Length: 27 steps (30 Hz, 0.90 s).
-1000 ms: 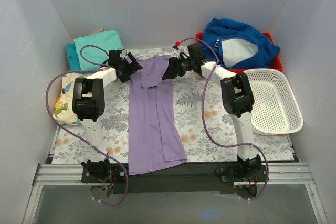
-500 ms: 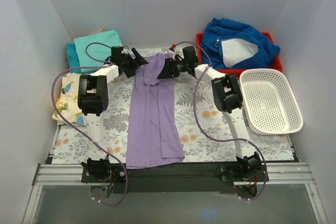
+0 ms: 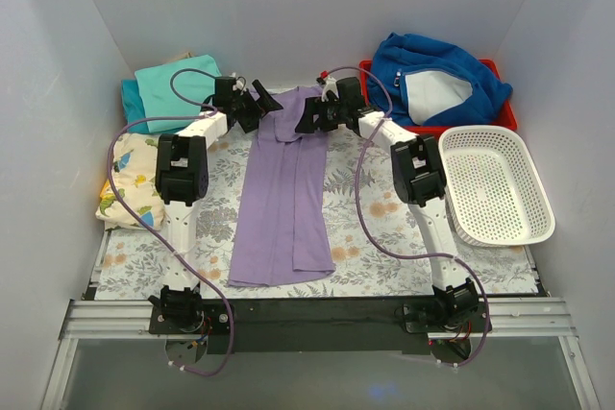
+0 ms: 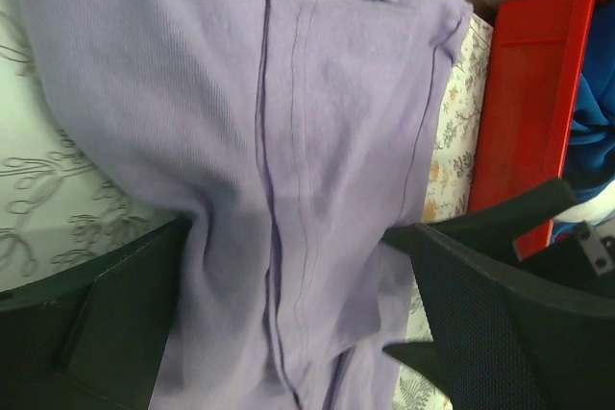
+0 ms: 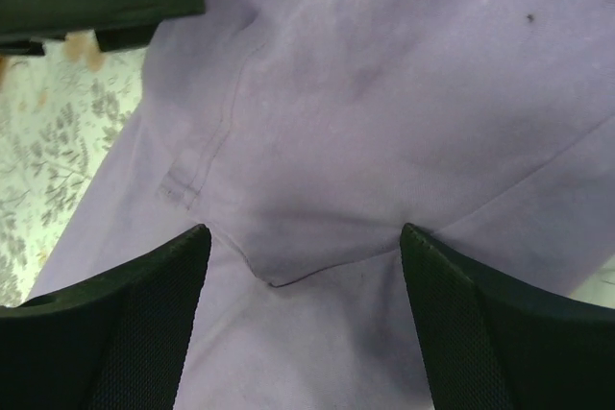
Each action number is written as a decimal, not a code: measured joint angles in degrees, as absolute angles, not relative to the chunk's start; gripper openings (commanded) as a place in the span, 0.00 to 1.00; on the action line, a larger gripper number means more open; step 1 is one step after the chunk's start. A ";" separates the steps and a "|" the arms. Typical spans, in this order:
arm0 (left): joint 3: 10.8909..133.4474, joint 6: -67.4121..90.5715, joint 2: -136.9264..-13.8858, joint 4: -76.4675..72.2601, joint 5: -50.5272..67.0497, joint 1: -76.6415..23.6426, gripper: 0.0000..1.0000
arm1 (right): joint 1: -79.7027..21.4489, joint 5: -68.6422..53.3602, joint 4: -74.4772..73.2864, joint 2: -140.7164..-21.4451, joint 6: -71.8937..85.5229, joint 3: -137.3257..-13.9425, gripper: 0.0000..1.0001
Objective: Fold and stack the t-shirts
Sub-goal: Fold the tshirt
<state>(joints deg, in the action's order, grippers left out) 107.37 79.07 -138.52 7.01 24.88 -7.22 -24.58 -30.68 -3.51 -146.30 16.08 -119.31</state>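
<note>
The lavender t-shirt (image 3: 283,199) lies on the floral mat (image 3: 375,228), folded into a long narrow strip running from the far edge toward the near edge. My left gripper (image 3: 261,103) and right gripper (image 3: 306,120) sit at its far collar end, one on each side. In the left wrist view the left gripper (image 4: 298,237) is open with lavender cloth (image 4: 317,141) bunched between its spread fingers. In the right wrist view the right gripper (image 5: 298,232) is open over flat lavender cloth (image 5: 384,74). A folded turquoise tee (image 3: 178,84) lies on a darker teal one (image 3: 129,103) at the far left.
A royal-blue fleece jacket (image 3: 437,84) fills a red tray (image 3: 504,117) at the far right; the tray also shows in the left wrist view (image 4: 524,93). A white perforated basket (image 3: 500,184) stands at the right. A patterned cloth (image 3: 130,180) lies at the left edge.
Both arms have reached farther toward the back wall. The lavender shirt has slid away with them; its hem now lies on the mat instead of hanging over the near edge.
</note>
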 measured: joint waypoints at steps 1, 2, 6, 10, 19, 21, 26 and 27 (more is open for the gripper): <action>107.37 79.02 -138.52 7.03 24.88 -7.44 0.95 | -24.27 -29.67 -4.16 -146.30 15.88 -119.72 0.86; 107.37 78.98 -138.52 7.03 24.88 -7.77 0.95 | -23.90 -28.71 -4.73 -146.30 15.59 -120.09 0.86; 107.33 78.63 -138.50 7.05 24.88 -8.25 0.95 | -22.22 -26.09 -7.27 -146.36 14.17 -121.64 0.88; 107.35 78.15 -138.45 7.03 24.91 -8.38 0.95 | -20.64 -26.98 -8.99 -147.44 12.40 -124.09 0.89; 109.97 75.07 -138.06 12.23 20.69 -8.47 0.95 | -19.99 -33.82 -8.64 -145.40 9.08 -120.97 0.91; 107.79 74.30 -136.38 13.17 19.40 -8.49 0.95 | -20.14 -35.16 -8.58 -142.52 8.69 -117.58 0.91; 90.98 73.73 -123.68 14.74 15.44 -8.67 0.95 | -20.67 -36.45 -7.51 -129.34 7.81 -105.89 0.91; 87.31 73.82 -120.55 14.92 14.81 -8.71 0.95 | -20.71 -36.18 -6.81 -124.51 7.66 -101.41 0.92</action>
